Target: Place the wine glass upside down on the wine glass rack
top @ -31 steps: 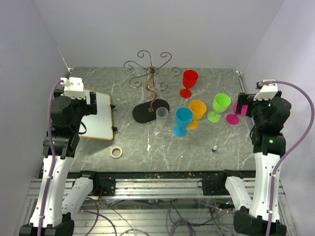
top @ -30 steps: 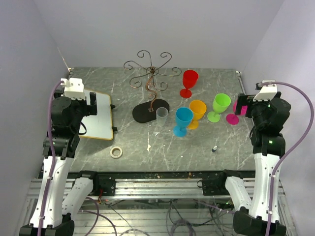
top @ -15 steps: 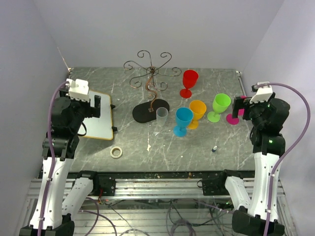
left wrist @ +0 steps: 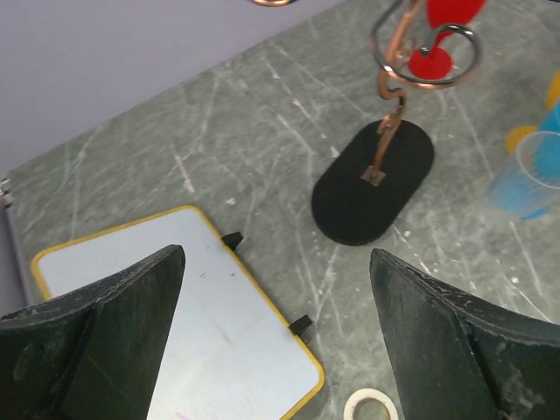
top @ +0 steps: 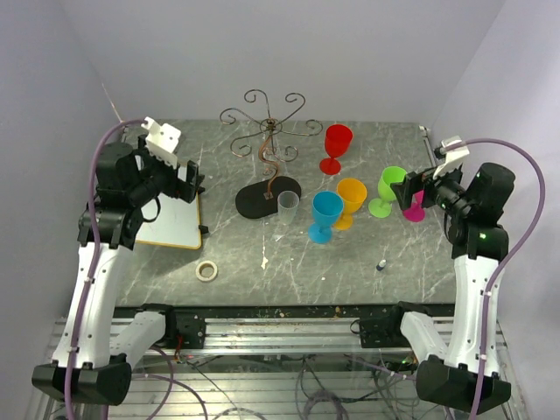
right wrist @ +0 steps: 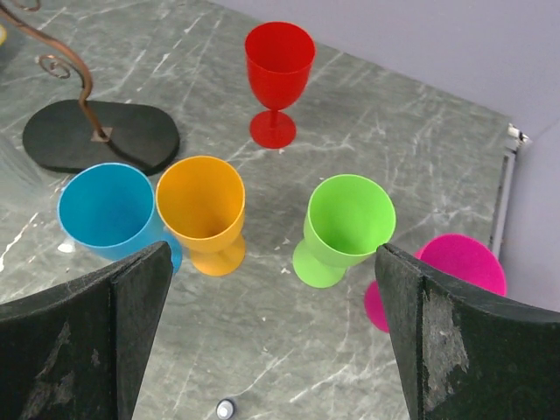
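The wine glass rack (top: 267, 131) is thin bronze wire with curled arms on a black oval base (left wrist: 372, 184), at the back centre; that base (right wrist: 101, 136) also shows in the right wrist view. Several plastic wine glasses stand upright to its right: red (right wrist: 278, 66), orange (right wrist: 201, 206), blue (right wrist: 109, 210), green (right wrist: 348, 219) and pink (right wrist: 459, 267). A clear cup (top: 288, 206) stands by the base. My left gripper (left wrist: 276, 262) hangs open over the whiteboard's right edge, holding nothing. My right gripper (right wrist: 273, 254) is open and empty above the green and pink glasses.
A white board with a yellow rim (top: 171, 210) lies at the left. A roll of tape (top: 206, 270) sits near the front, and a small cap (top: 381, 263) lies front right. Walls close the table on the left, back and right.
Both arms have swung inward. The left gripper moved right, towards the rack. The right gripper moved left, over the pink and green glasses. Both stayed open.
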Controlling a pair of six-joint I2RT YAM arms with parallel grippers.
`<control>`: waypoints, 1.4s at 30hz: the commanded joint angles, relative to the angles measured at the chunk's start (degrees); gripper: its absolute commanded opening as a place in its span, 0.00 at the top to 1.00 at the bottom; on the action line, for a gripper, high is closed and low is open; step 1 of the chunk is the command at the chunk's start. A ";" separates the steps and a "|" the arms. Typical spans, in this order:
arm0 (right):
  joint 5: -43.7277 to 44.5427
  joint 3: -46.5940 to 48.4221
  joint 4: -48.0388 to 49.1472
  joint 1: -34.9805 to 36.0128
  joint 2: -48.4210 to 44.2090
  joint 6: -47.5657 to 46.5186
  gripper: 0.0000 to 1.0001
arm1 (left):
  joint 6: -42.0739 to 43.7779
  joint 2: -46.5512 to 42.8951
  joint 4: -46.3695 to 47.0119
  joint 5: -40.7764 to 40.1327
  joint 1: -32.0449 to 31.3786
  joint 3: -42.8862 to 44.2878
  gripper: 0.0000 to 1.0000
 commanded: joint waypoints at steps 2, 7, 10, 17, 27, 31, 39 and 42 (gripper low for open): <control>-7.14 -4.62 6.18 -0.54 -0.66 -0.61 0.00 | 3.88 4.12 -1.05 11.29 -2.24 3.62 0.02; -10.54 -10.16 9.01 -0.60 -1.60 -3.38 0.00 | 8.57 10.11 -2.30 10.77 -9.58 7.65 0.02; -12.67 -12.67 10.69 -0.57 -1.67 -4.15 0.00 | 9.71 14.15 -2.08 8.63 -14.45 10.19 0.02; -15.33 -14.78 10.97 -0.46 -1.20 -3.84 0.00 | 7.24 21.97 3.58 4.96 -18.14 12.63 0.03; -15.49 -14.54 8.39 1.13 0.91 -4.63 0.00 | 4.18 23.20 8.87 2.85 -19.66 12.42 0.11; -14.92 -14.68 8.26 1.24 1.21 -4.68 0.00 | 3.55 22.45 9.78 1.54 -19.67 12.22 0.13; -12.25 -16.02 9.38 1.05 -0.89 -4.77 0.00 | -1.42 24.14 13.32 -3.33 -19.84 14.05 0.12; -11.73 -16.58 10.03 0.97 -1.49 -4.60 0.00 | -2.06 24.35 15.04 -4.37 -19.90 13.81 0.17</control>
